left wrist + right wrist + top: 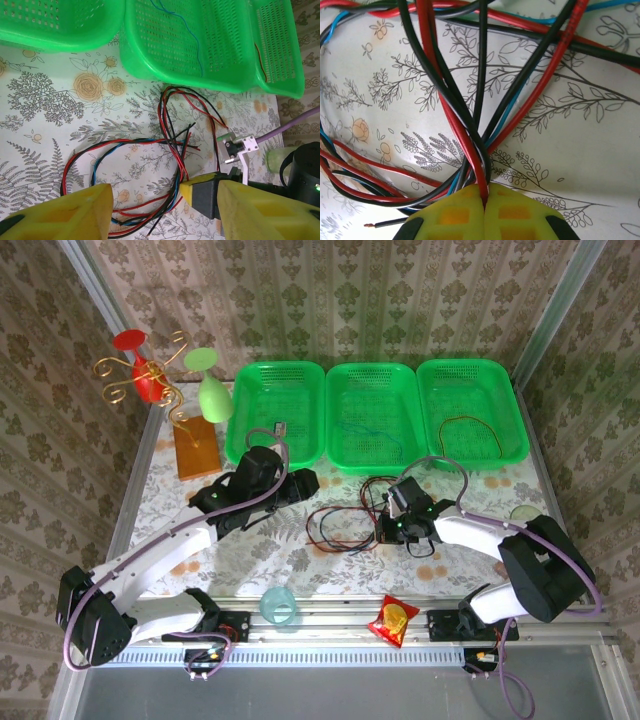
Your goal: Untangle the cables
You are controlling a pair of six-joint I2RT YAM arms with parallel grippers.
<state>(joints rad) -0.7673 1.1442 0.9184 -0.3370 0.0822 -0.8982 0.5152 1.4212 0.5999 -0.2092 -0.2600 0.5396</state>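
Untangling in progress: a red strand of the cables (pixel 176 160), heaped on the table (pixel 300 565) before the middle basket (pixel 372 468), is pinched in the fully closed right gripper (pixel 484 192), the left gripper (pixel 165 215) being held half-open and empty above them; a gentle outward pull is judged necessary next.

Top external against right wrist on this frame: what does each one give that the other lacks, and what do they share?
Top external: three green baskets, the left pincer left of the cables, a red packet at the near edge. Right wrist: the right pincer shut on them, with a red strand squeezed between its yellow tips. Shared: the cables on the floral table cover.
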